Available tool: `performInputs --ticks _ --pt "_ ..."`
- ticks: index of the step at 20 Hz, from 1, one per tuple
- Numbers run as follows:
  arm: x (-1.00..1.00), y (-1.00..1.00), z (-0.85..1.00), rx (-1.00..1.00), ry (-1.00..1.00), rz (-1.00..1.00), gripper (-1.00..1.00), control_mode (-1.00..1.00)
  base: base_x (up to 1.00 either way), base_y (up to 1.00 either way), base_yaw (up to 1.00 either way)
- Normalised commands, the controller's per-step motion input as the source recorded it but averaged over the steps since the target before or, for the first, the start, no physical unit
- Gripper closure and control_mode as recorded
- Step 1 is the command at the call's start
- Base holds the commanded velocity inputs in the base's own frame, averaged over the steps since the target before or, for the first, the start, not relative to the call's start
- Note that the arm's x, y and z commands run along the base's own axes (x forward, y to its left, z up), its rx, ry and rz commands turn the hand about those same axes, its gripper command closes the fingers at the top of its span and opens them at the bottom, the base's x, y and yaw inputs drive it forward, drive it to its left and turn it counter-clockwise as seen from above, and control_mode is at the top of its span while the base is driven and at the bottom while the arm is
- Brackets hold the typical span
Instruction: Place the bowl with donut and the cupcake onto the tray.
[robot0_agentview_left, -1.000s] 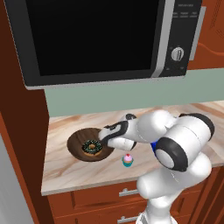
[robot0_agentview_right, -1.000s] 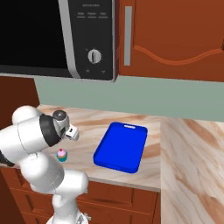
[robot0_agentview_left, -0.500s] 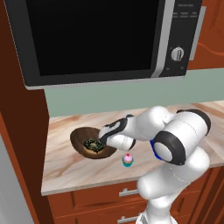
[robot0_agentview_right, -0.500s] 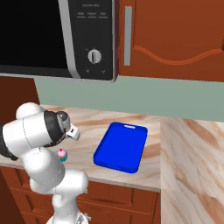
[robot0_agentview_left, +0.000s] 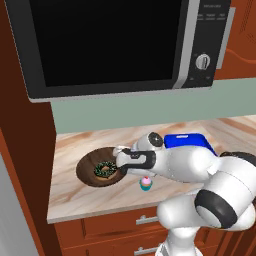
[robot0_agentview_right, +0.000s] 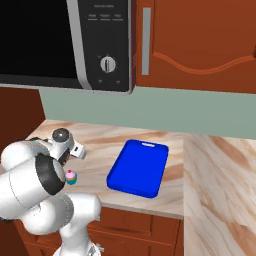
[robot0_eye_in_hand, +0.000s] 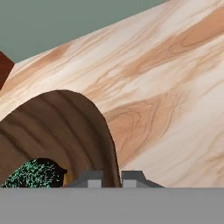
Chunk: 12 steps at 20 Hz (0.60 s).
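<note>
A: Tray first, since it's the biggest of the task things — where is it?
B: Flat on the marble desk, bright blue, well to the right of the bowl; from the left base view the arm hides most of it.
A: And the bowl?
B: Dark wood, near the desk's left end under the microwave, with the donut lying inside. The jaws sit at its right rim; the hand view shows the two tips either side of that rim, nearly closed on it.
A: Cupcake?
B: The cupcake stands upright on the desk just right of the bowl, close under the wrist, between bowl and tray.
</note>
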Motion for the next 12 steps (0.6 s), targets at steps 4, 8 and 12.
performInputs --ticks 4,8,12 --pt "-0.26 0.0 1.0 -0.01 0.02 -0.03 1.0 -1.0 0.0 0.0 0.0" --pt "-0.14 0.0 1.0 0.0 0.03 -0.05 1.0 -1.0 0.0 0.0 0.0" --pt "-0.06 -0.04 1.0 0.0 0.06 -0.08 1.0 -1.0 0.0 0.0 0.0"
